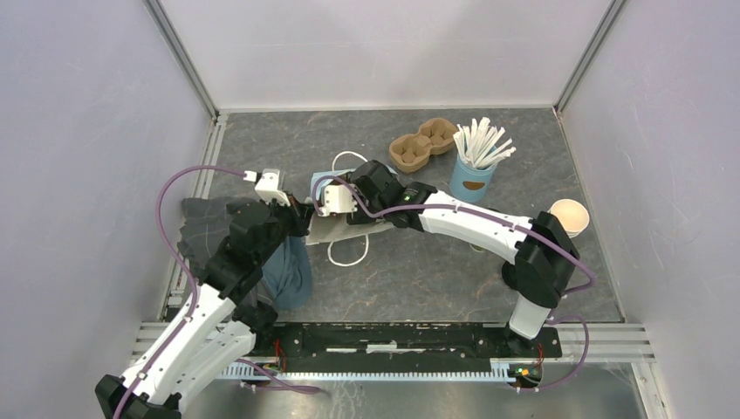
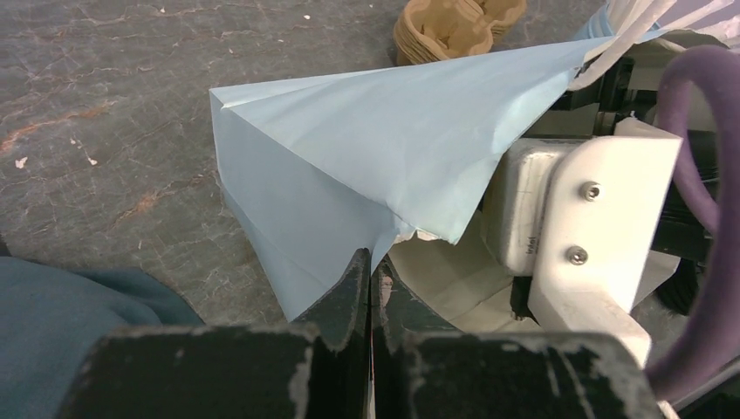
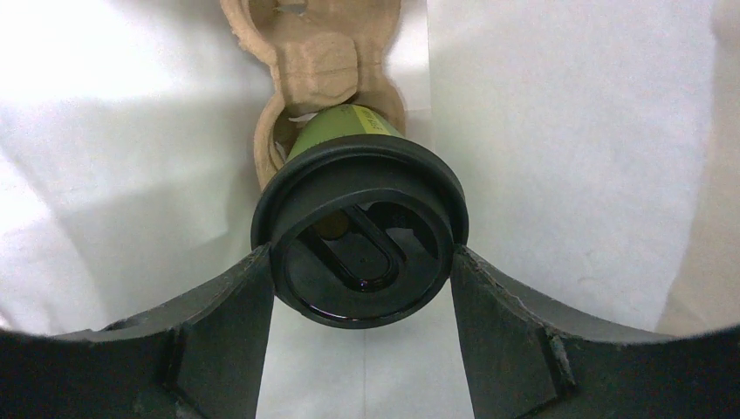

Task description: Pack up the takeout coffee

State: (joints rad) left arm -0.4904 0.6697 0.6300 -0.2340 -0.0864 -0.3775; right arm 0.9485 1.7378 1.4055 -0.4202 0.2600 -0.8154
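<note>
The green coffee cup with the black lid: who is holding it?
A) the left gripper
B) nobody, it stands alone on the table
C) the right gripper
C: in the right wrist view the right gripper presses its fingers against both sides of the black lid of the green coffee cup, while the left gripper pinches the light-blue paper bag.
</note>
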